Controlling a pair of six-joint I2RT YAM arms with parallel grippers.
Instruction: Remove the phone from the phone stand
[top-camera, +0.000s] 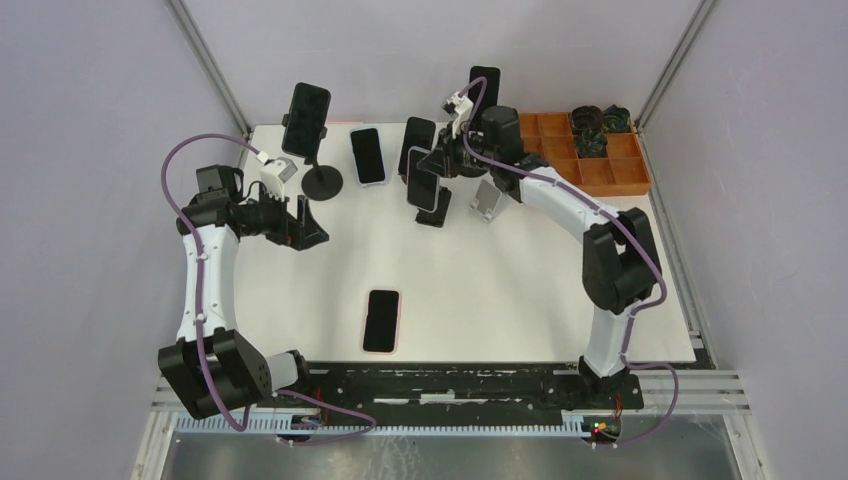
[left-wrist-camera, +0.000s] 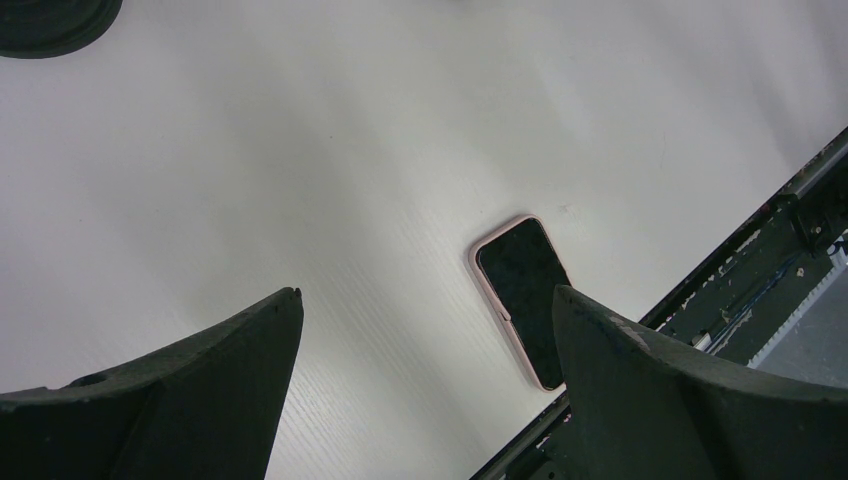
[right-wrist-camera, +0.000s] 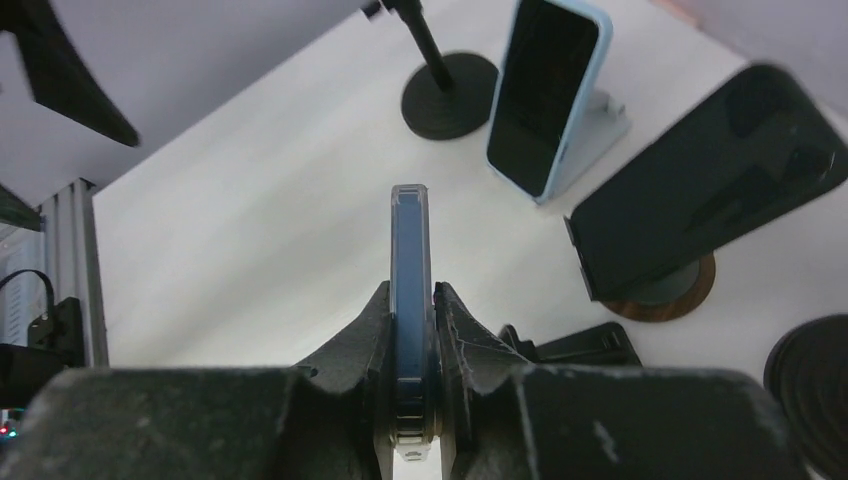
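- Presently, landmark: round-based stand (top-camera: 322, 180) on the white table (top-camera: 520, 290), carrying a dark phone (top-camera: 306, 118) high on its pole.
- Right gripper (top-camera: 440, 165): sits to the right of the round-based stand, at about the same depth on the table, and clamps down on the phone (top-camera: 423, 185).
- From the right wrist: shows the fingers (right-wrist-camera: 365, 340) pressed on both flat faces of the blue-edged phone (right-wrist-camera: 410, 250), which stands edge-on and upright between them.
- Phone stand (top-camera: 437, 214): black, directly beneath the gripped phone, right of the round-based stand; cannot tell whether the phone's lower end touches it.
- Left gripper (top-camera: 305, 225): hangs just nearer the arm bases than the round-based stand's foot, fingers spread wide apart, nothing between them.
- Pink-cased phone (top-camera: 381, 320): lies flat and face up, well apart from the round-based stand toward the near edge; appears between the left fingers (left-wrist-camera: 200, 380) in the wrist view, far below.
- Light-blue-cased phone (right-wrist-camera: 545, 95): leans on a grey holder just beside the round-based stand's foot, on its right.
- Orange tray (top-camera: 600, 165): far right of the round-based stand, at the table's back corner.
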